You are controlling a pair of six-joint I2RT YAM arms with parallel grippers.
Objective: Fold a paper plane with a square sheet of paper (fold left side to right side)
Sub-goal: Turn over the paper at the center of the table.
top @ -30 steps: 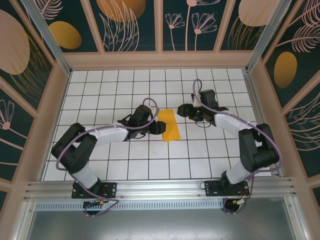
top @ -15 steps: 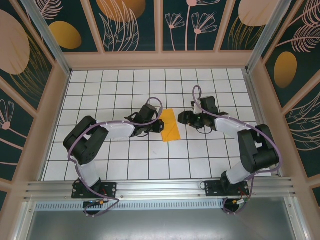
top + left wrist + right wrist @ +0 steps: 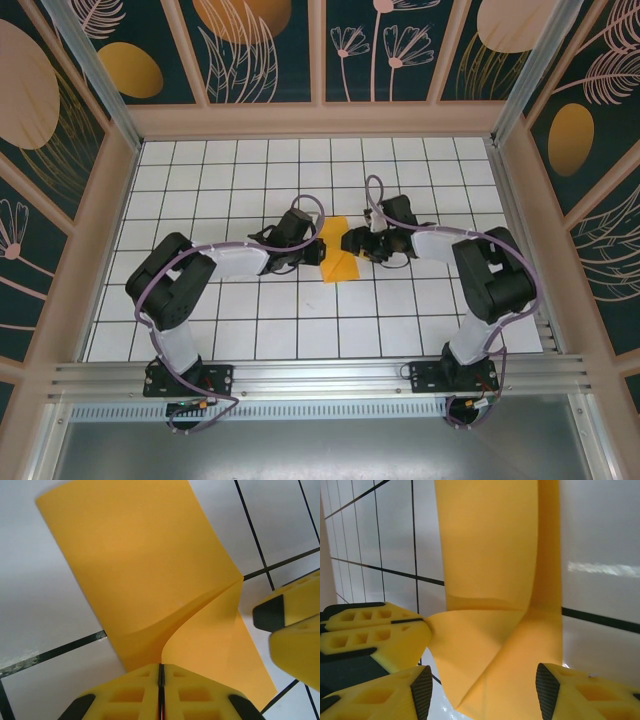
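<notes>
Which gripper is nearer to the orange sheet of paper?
Left. The left gripper has its jaws shut on the orange sheet of paper at its left side; the right gripper straddles the right side, jaws open, not clamped.

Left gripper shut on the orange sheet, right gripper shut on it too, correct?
No. The left gripper is shut on the orange sheet, but the right gripper is open, jaws apart around the sheet; the right wrist view shows it.

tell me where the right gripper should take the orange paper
The raised edge of the orange paper, approached from the right: it stands off the tiles between the open fingers of the right gripper, while the left gripper pinches the left side.
</notes>
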